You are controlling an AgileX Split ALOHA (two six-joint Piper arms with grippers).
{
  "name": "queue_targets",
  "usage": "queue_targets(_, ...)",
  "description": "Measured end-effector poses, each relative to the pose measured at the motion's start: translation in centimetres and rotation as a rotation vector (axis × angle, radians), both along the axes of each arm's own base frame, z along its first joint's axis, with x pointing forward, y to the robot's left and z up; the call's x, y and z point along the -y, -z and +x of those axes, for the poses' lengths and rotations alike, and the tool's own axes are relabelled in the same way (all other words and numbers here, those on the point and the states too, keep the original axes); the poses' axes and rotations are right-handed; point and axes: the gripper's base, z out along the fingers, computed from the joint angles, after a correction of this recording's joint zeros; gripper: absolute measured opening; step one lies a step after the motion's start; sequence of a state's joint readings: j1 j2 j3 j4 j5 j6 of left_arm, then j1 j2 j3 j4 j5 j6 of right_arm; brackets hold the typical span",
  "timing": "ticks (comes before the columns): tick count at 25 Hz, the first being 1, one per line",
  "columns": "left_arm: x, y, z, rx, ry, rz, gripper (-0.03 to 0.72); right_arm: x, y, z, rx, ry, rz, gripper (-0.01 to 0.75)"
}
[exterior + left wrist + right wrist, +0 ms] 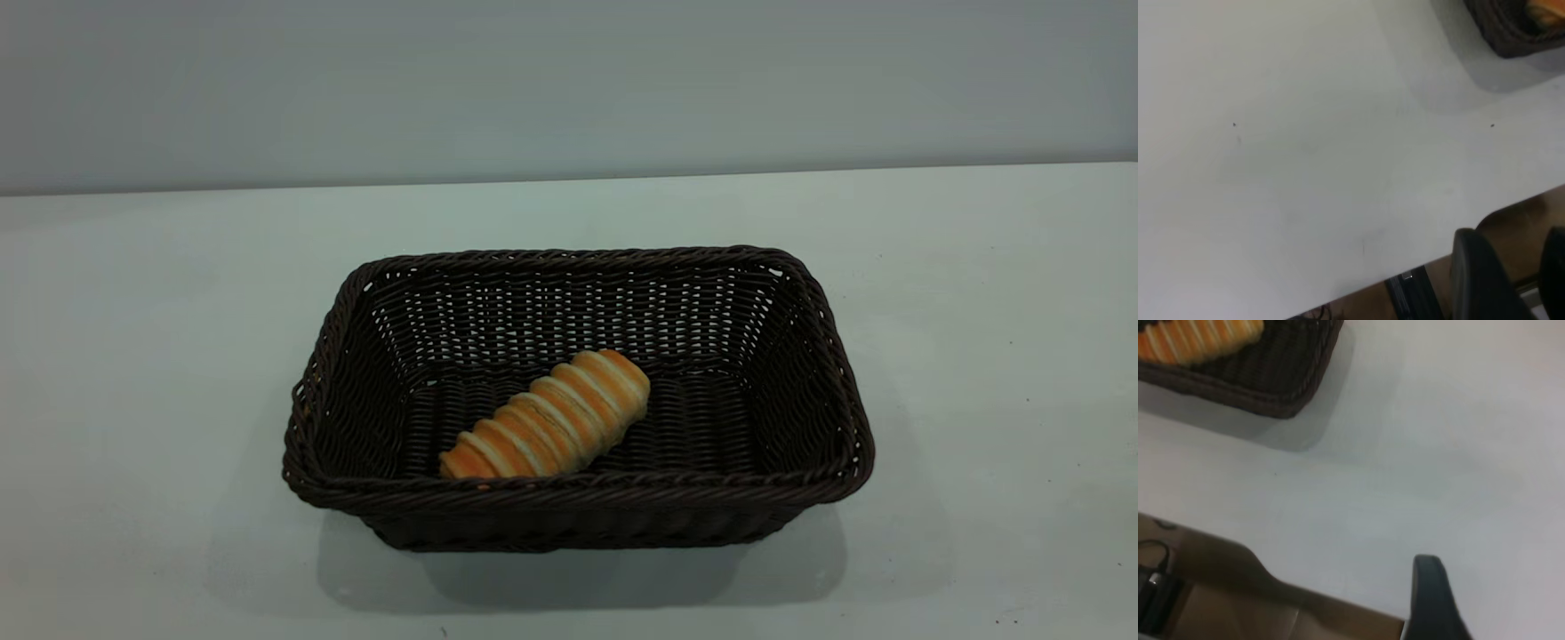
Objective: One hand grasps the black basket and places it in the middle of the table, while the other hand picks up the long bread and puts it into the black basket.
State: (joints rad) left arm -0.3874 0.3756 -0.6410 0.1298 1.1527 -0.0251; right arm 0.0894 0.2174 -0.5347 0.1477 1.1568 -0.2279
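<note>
The black basket (578,487) stands in the middle of the table (978,311). The long bread (551,416) lies slanted on its floor, towards the front wall. Neither arm shows in the exterior view. My left gripper (1511,240) is open and empty, hovering at the table's edge far from the basket, whose corner (1511,33) and a bit of bread (1546,10) show in the left wrist view. My right gripper (1498,577) shows only one finger (1428,587), with a wide empty gap beside it, over bare table away from the basket (1271,380) and the bread (1198,337).
The table edge (1418,263) runs close under the left gripper, with brown floor and a dark bracket (1411,297) beyond it. The right wrist view shows the table edge (1271,577) and brown floor too. A plain grey wall (569,80) stands behind the table.
</note>
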Motion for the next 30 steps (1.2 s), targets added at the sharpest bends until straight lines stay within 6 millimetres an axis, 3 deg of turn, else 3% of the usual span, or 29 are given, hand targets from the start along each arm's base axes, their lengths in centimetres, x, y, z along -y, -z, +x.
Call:
queue_targets(4,-0.5,2.1,-1.2,0.011,0.0,-0.004,0.265,0.0,1.4,0.3,-0.034,0.002,-0.002,0.5)
queue_targets(11,-0.8,3.7,-2.1,0.049,0.0,-0.024,0.265,0.0,1.5,0.2,-0.029,0.002,-0.002,0.5)
queue_targets(30,-0.1,3.9,-2.6,0.042,0.076,-0.088,0.265,0.0,1.5,0.2,-0.03,0.002,-0.002,0.5)
